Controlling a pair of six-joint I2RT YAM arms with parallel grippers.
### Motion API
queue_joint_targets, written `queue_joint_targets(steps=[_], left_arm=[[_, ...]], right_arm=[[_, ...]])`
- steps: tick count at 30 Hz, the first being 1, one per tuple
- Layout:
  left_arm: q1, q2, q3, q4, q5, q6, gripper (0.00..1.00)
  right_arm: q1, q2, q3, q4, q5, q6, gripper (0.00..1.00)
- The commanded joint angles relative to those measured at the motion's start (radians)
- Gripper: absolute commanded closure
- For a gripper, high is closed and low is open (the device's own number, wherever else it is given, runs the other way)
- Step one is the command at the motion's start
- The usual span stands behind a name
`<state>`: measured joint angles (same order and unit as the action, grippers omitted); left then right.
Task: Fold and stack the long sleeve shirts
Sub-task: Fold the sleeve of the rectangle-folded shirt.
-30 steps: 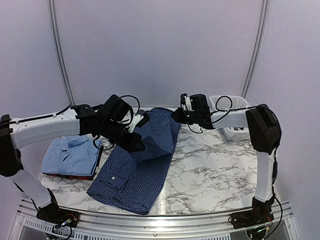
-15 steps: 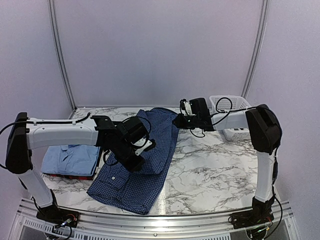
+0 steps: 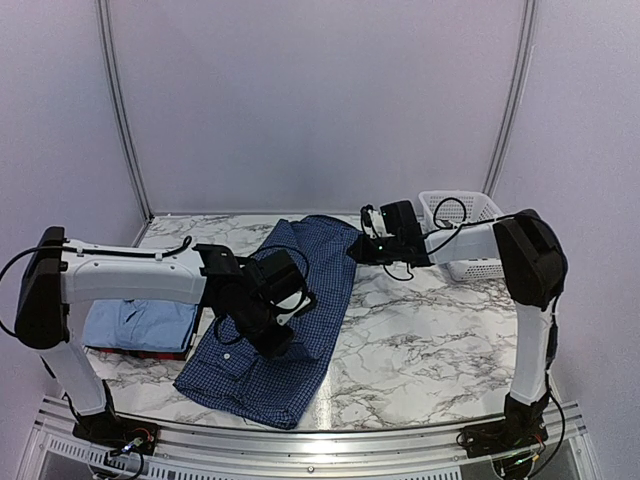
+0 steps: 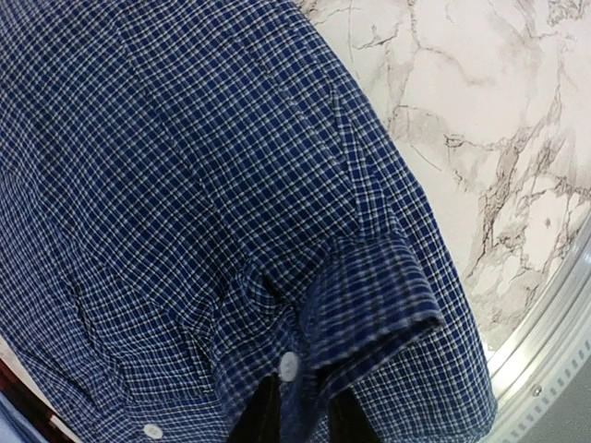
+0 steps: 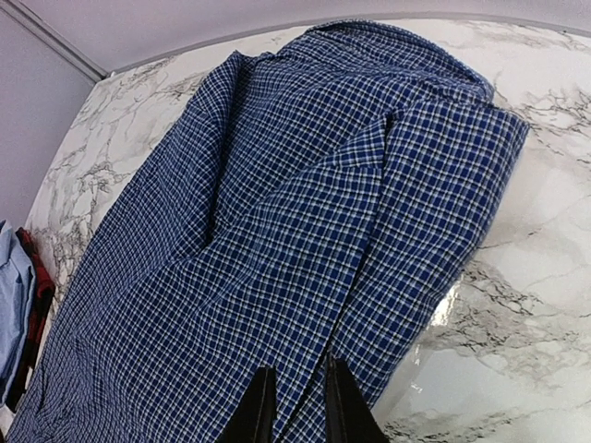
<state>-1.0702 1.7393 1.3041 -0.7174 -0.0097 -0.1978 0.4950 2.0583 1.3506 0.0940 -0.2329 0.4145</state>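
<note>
Left gripper [image 4: 305, 392] pinches the cuff of the navy shirt [image 4: 185, 185], which spreads flat ahead of its jaws; right gripper [image 5: 294, 374], jaws nearly together, hovers over that shirt's edge; white basket [image 3: 468, 208] sits just beside its wrist, contents unclear.

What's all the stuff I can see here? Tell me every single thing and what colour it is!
navy checked shirt: one, dark blue with fine white check, spread down the middle of the table
light blue shirt: one, pale blue, folded at the table's left edge
dark red shirt: one, dark red, under the light blue shirt, only its edge showing
basket: one, white plastic lattice, far right corner
table: one, white marble with grey veins, under everything
left gripper: one, black, down on the navy checked shirt, a cuff between its fingers
right gripper: one, black, at the navy checked shirt's far right edge
</note>
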Motion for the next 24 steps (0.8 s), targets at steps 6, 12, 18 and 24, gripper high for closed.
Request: queue_joint_targets(steps=[6,12,18,24], left_arm=[[-0.007,-0.037,-0.070,0.039,0.059,-0.037,0.61],[-0.007,-0.098,-0.088,0.062,0.177,-0.045,0.43],[-0.005,-0.147,-0.134,0.094,0.214,-0.084,0.38],[-0.006,-0.112,-0.223,0.297,0.363,-0.179,0.58]], right_arm=[[-0.003,-0.081,-0.050,-0.010,-0.027,-0.018,0.84],[0.004,-0.103,-0.094,0.004,-0.034,-0.004,0.84],[0.009,-0.087,-0.099,0.009,-0.030,0.012,0.80],[0.051,-0.069,-0.081,0.006,-0.033,0.026,0.75]])
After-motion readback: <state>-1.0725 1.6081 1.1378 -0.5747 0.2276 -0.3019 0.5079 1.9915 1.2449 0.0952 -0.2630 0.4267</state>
